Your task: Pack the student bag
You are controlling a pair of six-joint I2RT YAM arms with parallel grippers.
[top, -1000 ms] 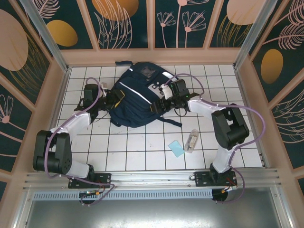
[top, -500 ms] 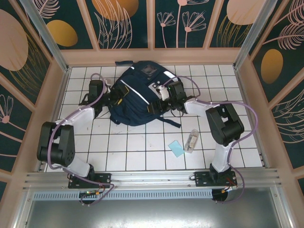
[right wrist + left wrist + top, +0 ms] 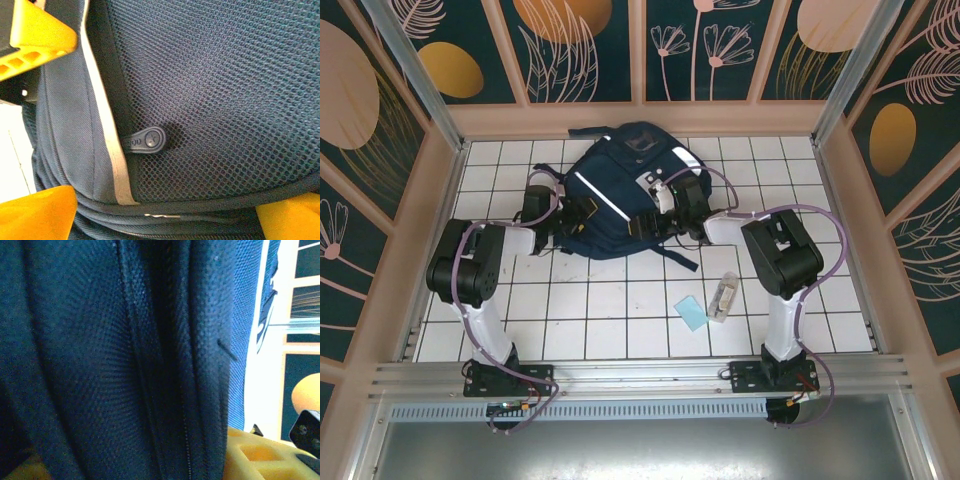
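The student bag (image 3: 610, 205) lies at the far middle of the tiled table, navy with white stripes. My left gripper (image 3: 563, 215) is pressed into its left side. In the left wrist view a thick fold of the bag (image 3: 100, 365) with a zipper line fills the gap between the yellow fingers (image 3: 250, 455), and the left gripper (image 3: 135, 465) is half open around it. My right gripper (image 3: 665, 205) is against the bag's right side. It (image 3: 162, 220) stands open, its yellow fingers (image 3: 35, 212) flanking the mesh panel (image 3: 225, 100) and a rubber zipper pull (image 3: 147, 140).
A light-blue card (image 3: 692, 312) and a clear packet (image 3: 724, 297) lie on the tiles at the near right. Wooden-framed walls (image 3: 640, 118) close in the table just behind the bag. The bag's dark strap (image 3: 682, 258) trails toward the near side.
Both arms have reached farther in and folded up. The bag has shifted toward the far wall and bunched between the grippers. The left gripper has stayed about half open.
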